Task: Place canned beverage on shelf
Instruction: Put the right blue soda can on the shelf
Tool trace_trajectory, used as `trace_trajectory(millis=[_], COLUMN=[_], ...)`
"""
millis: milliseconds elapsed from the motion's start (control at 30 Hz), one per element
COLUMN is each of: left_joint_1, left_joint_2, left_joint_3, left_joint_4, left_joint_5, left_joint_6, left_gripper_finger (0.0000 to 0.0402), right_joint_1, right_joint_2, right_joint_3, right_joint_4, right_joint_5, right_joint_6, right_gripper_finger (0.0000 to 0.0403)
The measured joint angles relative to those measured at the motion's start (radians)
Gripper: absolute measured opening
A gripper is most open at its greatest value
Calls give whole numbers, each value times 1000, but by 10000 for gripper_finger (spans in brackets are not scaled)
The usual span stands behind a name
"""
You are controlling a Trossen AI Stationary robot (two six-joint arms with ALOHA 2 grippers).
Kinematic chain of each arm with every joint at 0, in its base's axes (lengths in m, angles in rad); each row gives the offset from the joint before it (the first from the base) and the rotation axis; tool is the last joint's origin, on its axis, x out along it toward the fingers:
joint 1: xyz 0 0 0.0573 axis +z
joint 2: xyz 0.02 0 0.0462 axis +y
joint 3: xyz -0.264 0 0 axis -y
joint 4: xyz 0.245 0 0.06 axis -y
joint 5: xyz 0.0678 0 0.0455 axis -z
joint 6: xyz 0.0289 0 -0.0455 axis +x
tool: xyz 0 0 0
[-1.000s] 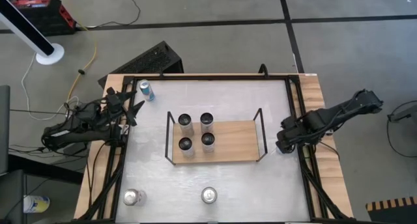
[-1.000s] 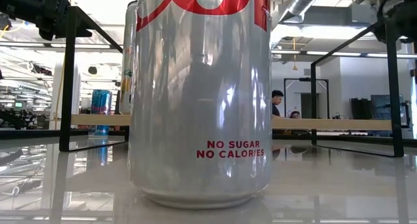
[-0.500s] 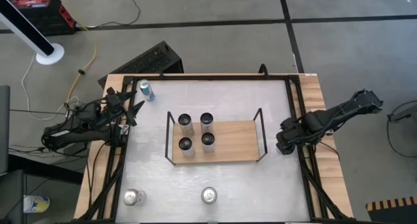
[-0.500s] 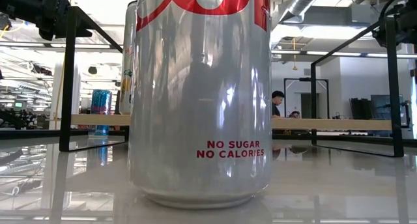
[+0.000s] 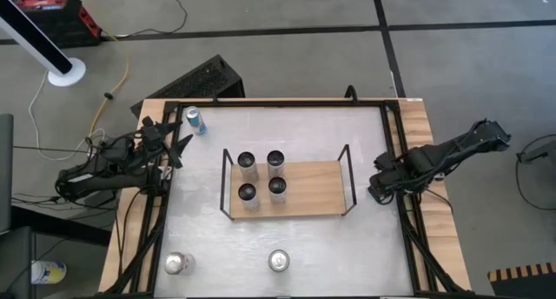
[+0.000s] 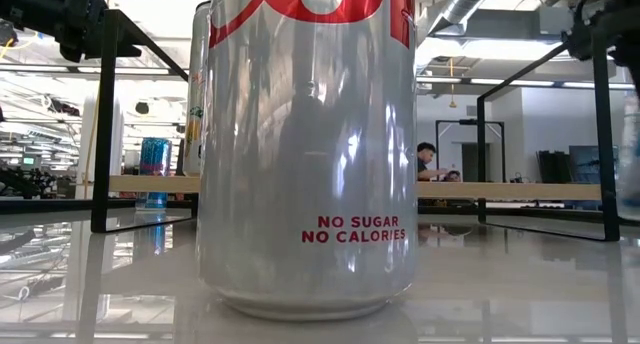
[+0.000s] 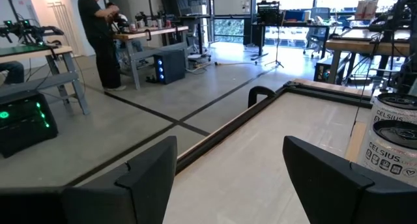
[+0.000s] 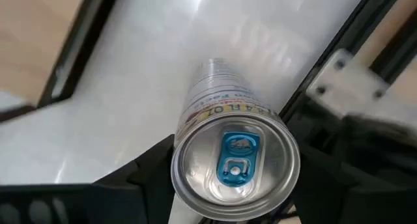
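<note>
In the low view, the big silver can point(image 6: 308, 149) closest to the camera carries the red words "NO SUGAR" over "NO CALORIES" low on its side; the large red lettering at its top is cut off and cannot be read. In the left wrist view, the white cans point(image 7: 393, 140) standing on the shelf bear the brand "CELSIUS" in dark letters, with a smaller line beneath that is too small to make out. In the right wrist view, the can point(image 8: 234, 160) seen from above has print just below its rim, partly hidden, showing "8.4 FL OZ"; the rest cannot be read with confidence.
</note>
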Motion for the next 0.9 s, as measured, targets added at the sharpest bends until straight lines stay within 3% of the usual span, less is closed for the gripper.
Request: trace_trajectory(millis=[133,300,467,567,700,900], left_joint_1=[0,0,0,0,0,0], left_joint_2=[0,0,0,0,0,0], left_joint_3=[0,0,0,0,0,0], left_joint_4=[0,0,0,0,0,0], left_joint_5=[0,0,0,0,0,0], left_joint_6=[0,0,0,0,0,0], left_gripper_finger=[265,265,265,265,265,265], right_joint_1=[-9,-72,-223,-311,-394,-475], right_joint_2=[12,46,135,199,298,439], right_joint_3=[64,145,239,308,425,628], right_joint_4=[-65,-71,-69,-22,162,244], right_joint_5=[152,456,667,778,788,528], right_joint_6=[2,-52,-223,-407,-695,-908], right_gripper_finger=[260,260,260,260,260,260])
